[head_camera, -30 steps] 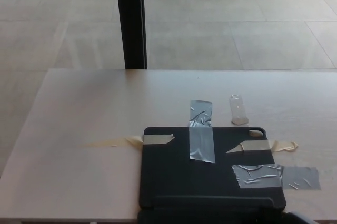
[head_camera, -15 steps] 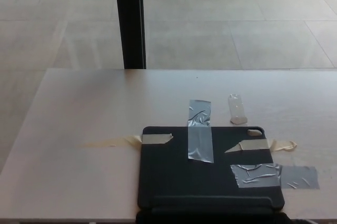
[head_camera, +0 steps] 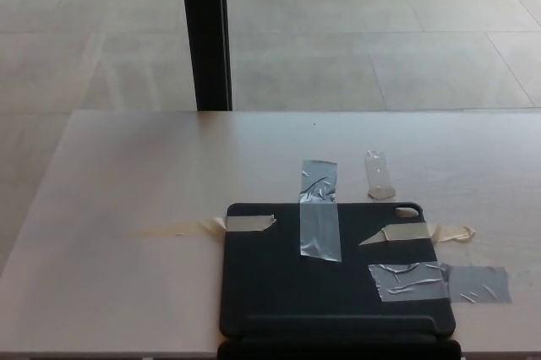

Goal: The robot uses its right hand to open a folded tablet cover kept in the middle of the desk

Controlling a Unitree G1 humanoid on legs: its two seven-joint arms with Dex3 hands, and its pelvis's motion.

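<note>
A black folded tablet cover [head_camera: 287, 288] lies flat and closed on the pale desk [head_camera: 152, 166], near its front edge and a little right of centre. Strips of tape hold it down: a grey strip [head_camera: 319, 210] over its far edge, another grey strip [head_camera: 439, 282] over its right edge, and beige strips at the left [head_camera: 211, 225] and right [head_camera: 427, 232] far corners. Neither of my hands shows in the head view. A dark shape [head_camera: 338, 350] lines the picture's bottom edge just below the cover; I cannot tell what it is.
A short clear strip of tape [head_camera: 379, 175] sticks to the desk just beyond the cover. A black vertical post [head_camera: 205, 30] stands behind the desk's far edge, with tiled floor [head_camera: 380, 30] beyond.
The whole picture has shifted slightly left, so the camera has moved. A pale rounded shape at the bottom right corner a second ago is gone from view. The cover has not moved.
</note>
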